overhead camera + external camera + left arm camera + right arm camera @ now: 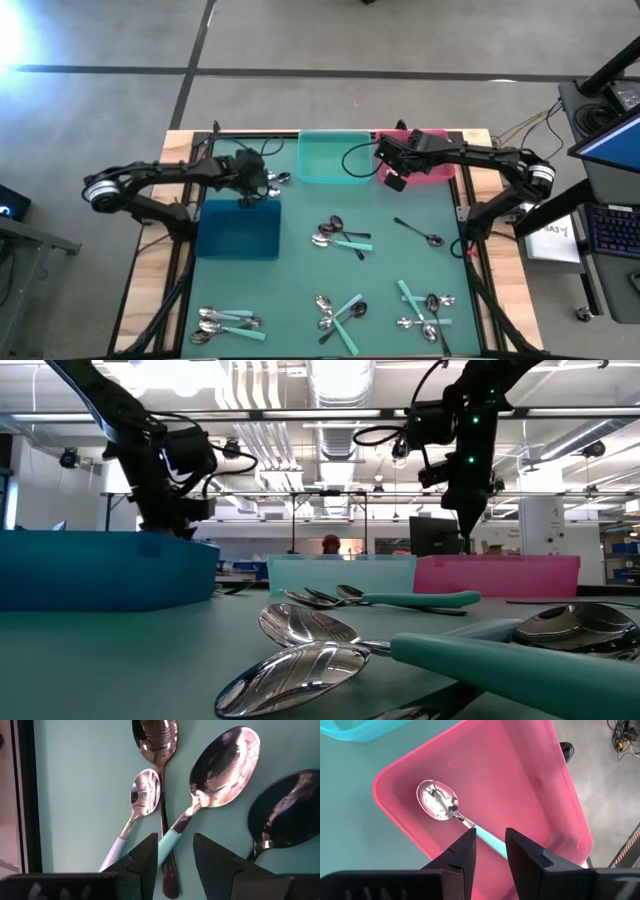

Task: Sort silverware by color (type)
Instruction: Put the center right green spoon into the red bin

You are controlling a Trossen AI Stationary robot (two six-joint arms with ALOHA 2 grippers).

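Several spoons (220, 765) lie on the teal mat at the far left: one with a mint handle, a smaller one with a pale lavender handle, two dark. They also show in the high view as spoons (278, 180). My left gripper (175, 865) (255, 190) is open and slants down just above them, one finger on either side of the big mint-handled spoon's handle (172, 837) and a dark spoon's handle. My right gripper (490, 855) (395, 178) is open over the pink bin (540, 795). A mint-handled spoon (437, 800) lies in that bin, its handle running below the gap between the fingers.
The blue bin (238, 228) stands just on the near side of my left gripper. The teal bin (333, 157) sits between the arms. Spoon clusters lie mid-mat (340, 235) and along the near edge (230, 322) (338, 312) (425, 305). A lone dark spoon (420, 233) lies at the right.
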